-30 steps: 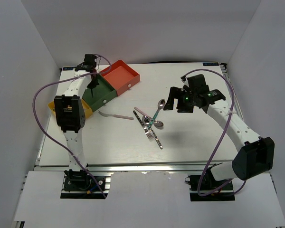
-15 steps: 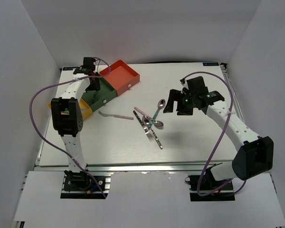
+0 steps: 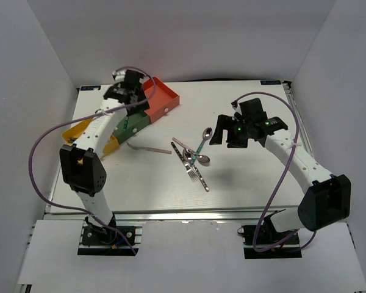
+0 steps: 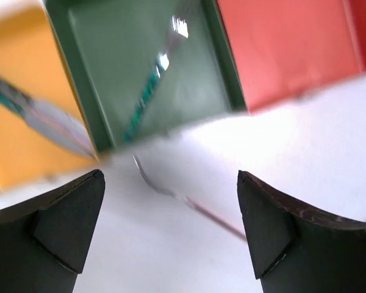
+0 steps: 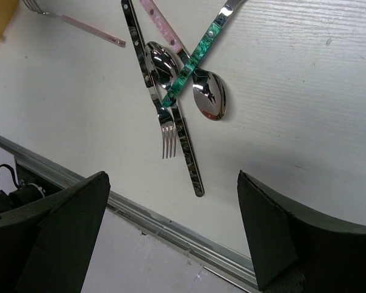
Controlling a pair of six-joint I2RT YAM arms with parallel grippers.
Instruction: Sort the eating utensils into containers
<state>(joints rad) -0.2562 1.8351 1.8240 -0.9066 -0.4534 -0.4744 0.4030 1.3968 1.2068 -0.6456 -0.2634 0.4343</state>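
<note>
White table point(image 3: 256, 183) is noted as the work surface. It is enclosed on three sides by plain pale walls point(image 3: 189, 36), and a metal rail point(image 3: 189, 215) runs along its near edge.

Obscured: in the top view the dark green tray point(image 4: 104, 55) is largely covered by the left arm, and the yellow tray point(image 3: 78, 129) is partly crossed by it. The left wrist view is smeared by motion blur. The utensil in the yellow tray point(image 4: 46, 116) is therefore read only as a silver piece with some teal; its type cannot be told. The red-orange tray point(image 3: 165, 97) is cut off at the top of that view. Within the pile, which head belongs to which handle is not resolved.

Positions: the left gripper point(image 4: 171, 177) is held above the trays, jaws spread wide, nothing grasped. A teal-handled utensil point(image 4: 147, 94) is seen lying diagonally inside the dark green tray, beyond the fingertips. A lone pink-handled fork point(image 3: 149, 148) is laid on the table just beside that tray's near wall.

The right gripper point(image 5: 174, 177) is likewise spread wide and empty, held above the table to the right of the utensil pile point(image 3: 192, 160). In that pile a teal-handled piece point(image 5: 195, 61), a dark-handled piece point(image 5: 185, 155), fork tines point(image 5: 167, 139) and a pink-handled piece point(image 5: 161, 27) are crossed and touching, apart from the open fingers.
</note>
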